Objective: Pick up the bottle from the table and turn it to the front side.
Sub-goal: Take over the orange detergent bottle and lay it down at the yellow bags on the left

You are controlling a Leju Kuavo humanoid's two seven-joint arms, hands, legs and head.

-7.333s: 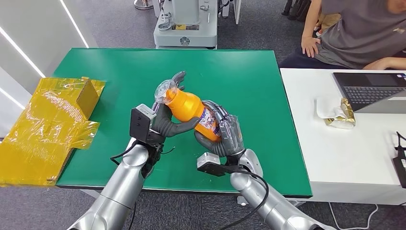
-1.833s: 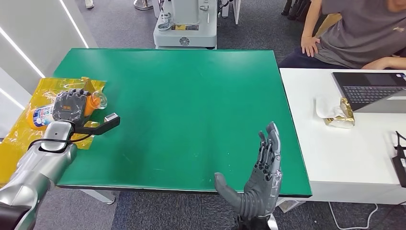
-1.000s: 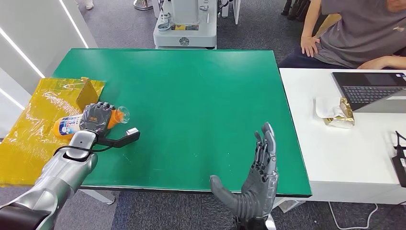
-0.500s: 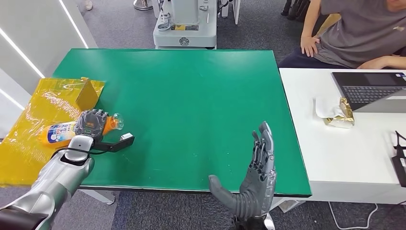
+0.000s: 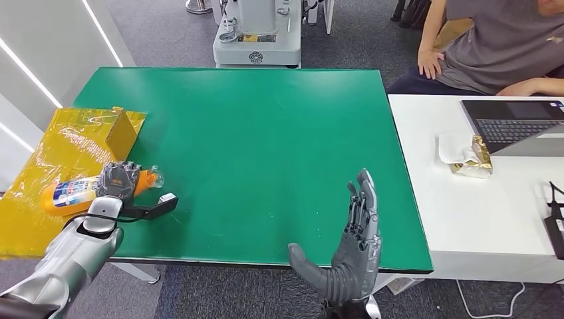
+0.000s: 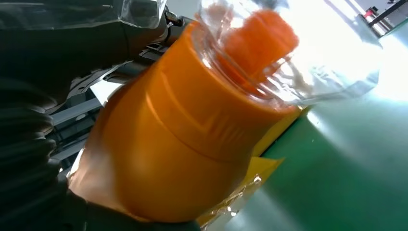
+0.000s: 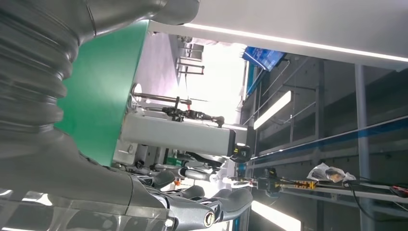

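The orange bottle (image 5: 66,193) with a white and blue label and a clear cap lies sideways in my left hand (image 5: 118,179), over the yellow plastic sheet (image 5: 46,219) at the table's left edge. Its cap end points toward the green table (image 5: 266,133). In the left wrist view the orange bottle (image 6: 173,144) looms close, with its clear cap (image 6: 288,57) facing away from the palm. My right hand (image 5: 349,259) stands at the table's near edge, fingers straight and spread, holding nothing. The right wrist view has the right hand's fingers (image 7: 211,202) extended.
A small gold box (image 5: 122,131) stands on the yellow sheet behind the bottle. A white table (image 5: 485,219) on the right carries a laptop (image 5: 515,126) and a gold wrapper (image 5: 473,159). A seated person (image 5: 499,46) is at the far right. A grey machine (image 5: 258,33) stands beyond the table.
My left hand has carried the bottle from the table's middle out to the yellow sheet, then a little nearer and leftward, and now barely moves. The right hand let go and stays raised at the near edge.
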